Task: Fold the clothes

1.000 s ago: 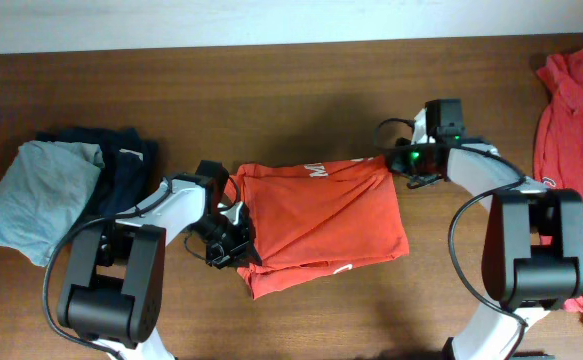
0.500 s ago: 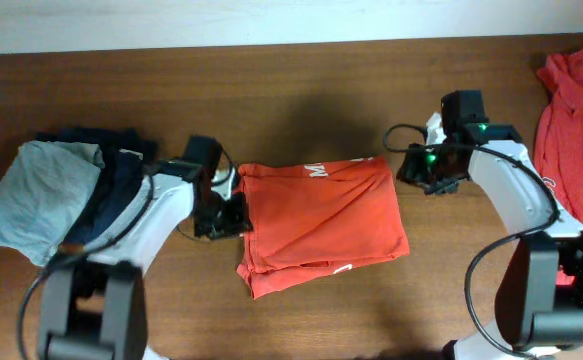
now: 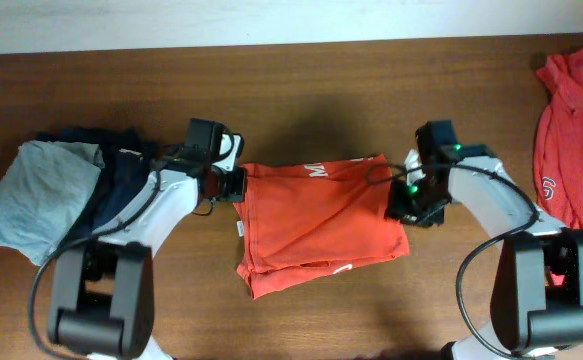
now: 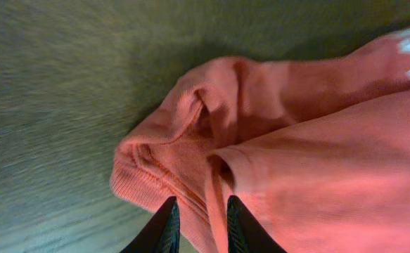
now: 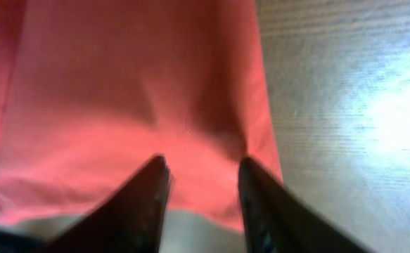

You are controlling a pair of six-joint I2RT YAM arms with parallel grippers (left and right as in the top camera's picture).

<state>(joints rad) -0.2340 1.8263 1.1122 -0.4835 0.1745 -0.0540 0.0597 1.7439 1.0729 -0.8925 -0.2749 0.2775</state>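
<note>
Two grippers are set at opposite ends of the half-folded T-shirt [image 3: 321, 225], laid crosswise at the middle of the tabletop [image 3: 301, 90]: left gripper [image 3: 233, 186] narrowly parted at its far-left corner, right gripper [image 3: 408, 205] spread over its right edge. Nothing is pinched.

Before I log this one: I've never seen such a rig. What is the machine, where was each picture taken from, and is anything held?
Two robot arms work at a brown wooden table, each ending in a two-finger gripper. One picture looks down from above; the other two come from wrist cameras, so the dark prongs are each arm's own fingers. A folded orange-red cotton T-shirt with white print lies in the middle. The left gripper is at its bunched corner, the right gripper over its right edge with fingers apart; no firm grip shows. A light-grey folded garment and a dark navy one lie left; another orange-red T-shirt lies unfolded far right.
</note>
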